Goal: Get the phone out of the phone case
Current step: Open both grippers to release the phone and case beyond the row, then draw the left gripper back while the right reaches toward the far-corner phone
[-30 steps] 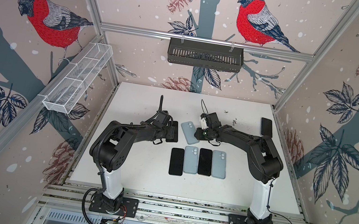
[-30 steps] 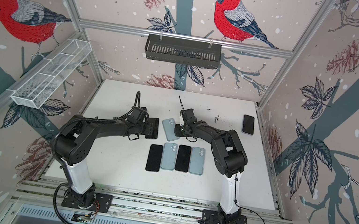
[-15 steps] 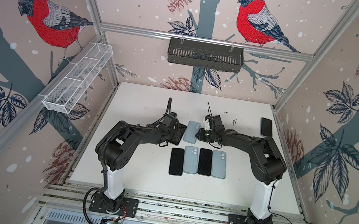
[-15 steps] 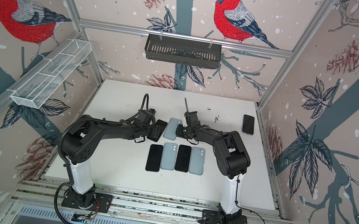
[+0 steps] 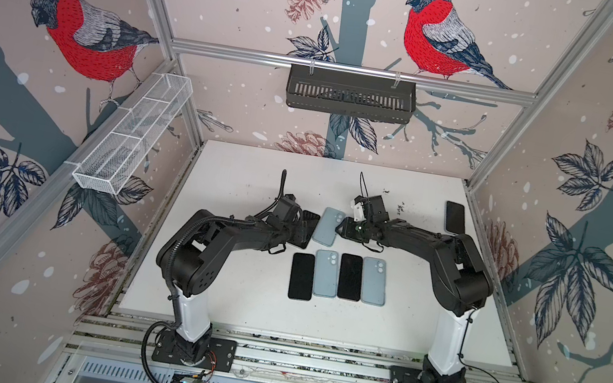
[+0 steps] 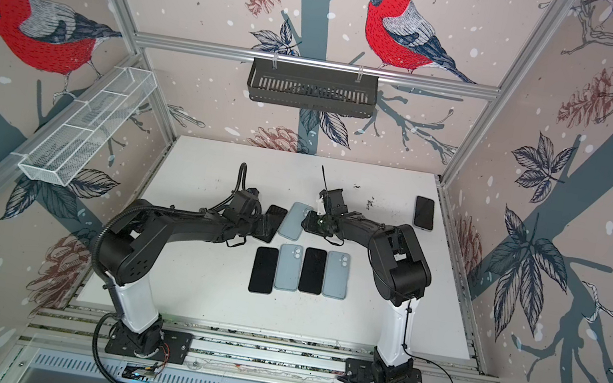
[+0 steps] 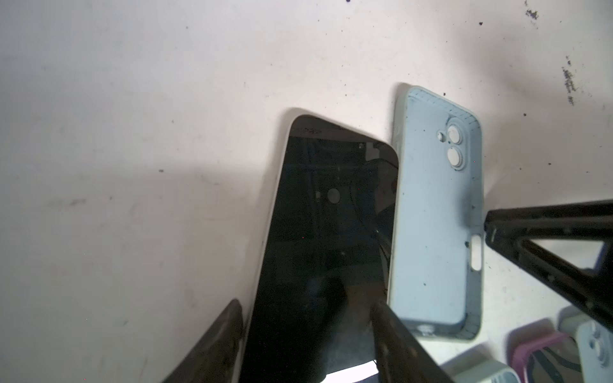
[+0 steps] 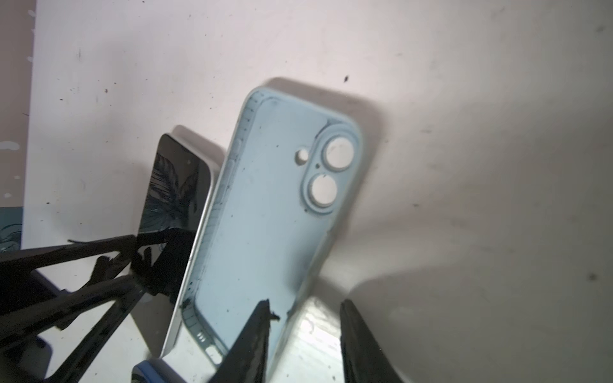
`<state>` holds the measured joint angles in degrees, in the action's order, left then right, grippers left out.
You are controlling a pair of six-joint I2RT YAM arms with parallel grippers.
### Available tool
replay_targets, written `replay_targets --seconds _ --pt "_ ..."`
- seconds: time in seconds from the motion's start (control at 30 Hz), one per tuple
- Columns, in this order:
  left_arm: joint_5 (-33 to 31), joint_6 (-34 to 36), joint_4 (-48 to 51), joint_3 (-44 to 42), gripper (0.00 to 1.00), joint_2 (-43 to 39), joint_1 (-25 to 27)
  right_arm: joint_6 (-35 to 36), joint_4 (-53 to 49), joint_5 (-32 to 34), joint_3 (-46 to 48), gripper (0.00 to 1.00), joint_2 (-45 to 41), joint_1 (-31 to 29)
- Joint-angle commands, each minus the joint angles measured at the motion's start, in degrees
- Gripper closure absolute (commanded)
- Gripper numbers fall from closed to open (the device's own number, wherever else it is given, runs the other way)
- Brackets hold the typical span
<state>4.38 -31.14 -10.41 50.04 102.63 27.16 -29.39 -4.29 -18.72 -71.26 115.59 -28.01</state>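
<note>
The phone (image 7: 328, 232), black screen up, lies between the fingers of my left gripper (image 7: 306, 305), which is shut on its two long edges. In both top views it sits left of centre (image 5: 306, 229) (image 6: 273, 224), with the left gripper (image 5: 291, 232) (image 6: 260, 228) at its left side. Beside it on the table lies the light blue phone case (image 8: 265, 215) (image 7: 434, 215) (image 5: 328, 226) (image 6: 295, 221), empty and inside up, the white table showing through its camera holes. My right gripper (image 8: 306, 318) (image 5: 341, 230) (image 6: 306, 224) is open, with one finger over the case's inside and the other outside its side wall.
A row of two black phones (image 5: 301, 276) (image 5: 350, 277) and two blue cases (image 5: 326, 274) (image 5: 374, 281) lies in front of the grippers. Another phone (image 5: 455, 217) sits at the table's (image 5: 257, 176) back right. A white mesh basket (image 5: 132, 138) and a black basket (image 5: 350, 94) hang on the walls.
My left gripper has carried the phone slightly right, up against the case. The case has turned from leaning left to leaning right. My right gripper's jaws have parted.
</note>
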Motion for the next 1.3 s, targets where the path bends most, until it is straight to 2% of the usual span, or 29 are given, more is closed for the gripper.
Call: replay_targets --seconds 0.0,0.2,0.37,0.5,0.73,1.03,1.27 --pt "3.2 -4.4 -2.8 -2.5 0.37 -1.5 0.0 3.8 -5.4 2.6 -2.2 0.55 1.1 0.0" --pt "5.6 -5.3 -6.5 -3.7 0.38 -2.0 1.4 7.0 -10.2 3.6 -8.6 0.54 5.0 -0.6" --pt "7.3 -6.5 -10.2 -5.1 0.38 -2.3 2.8 9.1 -12.5 5.4 -11.6 0.57 6.9 -1.1" --pt "6.4 -6.3 -10.0 -5.0 0.39 -2.3 3.2 10.2 -13.6 6.3 -12.1 0.60 7.1 -1.3" --pt "1.9 -4.1 -5.4 -4.2 0.38 -3.3 3.1 8.2 -11.5 4.8 -9.3 0.59 5.5 -1.5" --pt "-5.2 -3.3 0.8 -3.6 0.22 -11.7 2.0 5.3 -8.7 0.7 -6.1 0.57 2.9 -1.9" --pt "-5.3 -3.3 1.6 -4.8 0.20 -14.8 2.0 3.9 -6.9 -0.7 -4.4 0.57 2.3 -2.4"
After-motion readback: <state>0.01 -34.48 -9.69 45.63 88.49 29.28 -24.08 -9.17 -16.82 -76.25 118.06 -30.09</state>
